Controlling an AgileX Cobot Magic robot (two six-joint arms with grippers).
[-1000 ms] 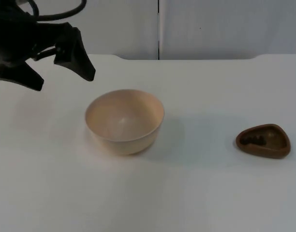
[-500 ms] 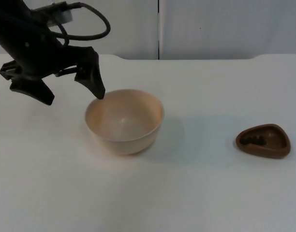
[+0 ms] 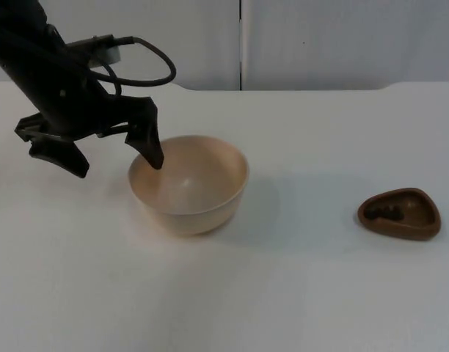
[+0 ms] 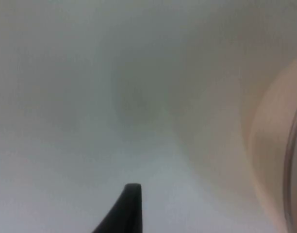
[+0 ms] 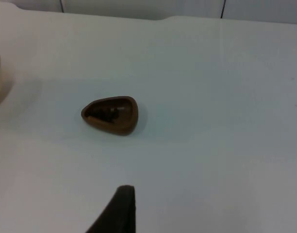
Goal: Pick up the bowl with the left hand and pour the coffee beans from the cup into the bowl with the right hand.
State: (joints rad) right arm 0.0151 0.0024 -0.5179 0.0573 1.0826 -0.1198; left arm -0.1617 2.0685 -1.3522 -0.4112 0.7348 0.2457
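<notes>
The left gripper (image 3: 111, 158) is seen lowered over the far-left part of the white table (image 3: 298, 293), its black arm slanting down from the far-left corner. The jaws are spread wide: one finger (image 3: 150, 143) is dipped just inside the left rim of the bowl (image 3: 189, 183), the other is held outside it, above the table. Half a second earlier the same finger was poised at the rim's outer edge, and a second ago the gripper was held higher and nearer the grey partition wall (image 3: 342, 40); the bowl and cup are unmoved. The bowl, smooth, round and pale beige, is placed left of the table's centre and is glimpsed in the left wrist view (image 4: 272, 160). The cup (image 3: 399, 213), a low brown dish of rounded triangular outline, is set near the right edge, well apart from the bowl, with dark coffee beans (image 3: 384, 213) lying inside. The right arm is kept waiting above the table, its fingertip (image 5: 120, 209) visible; its jaws are apart.
</notes>
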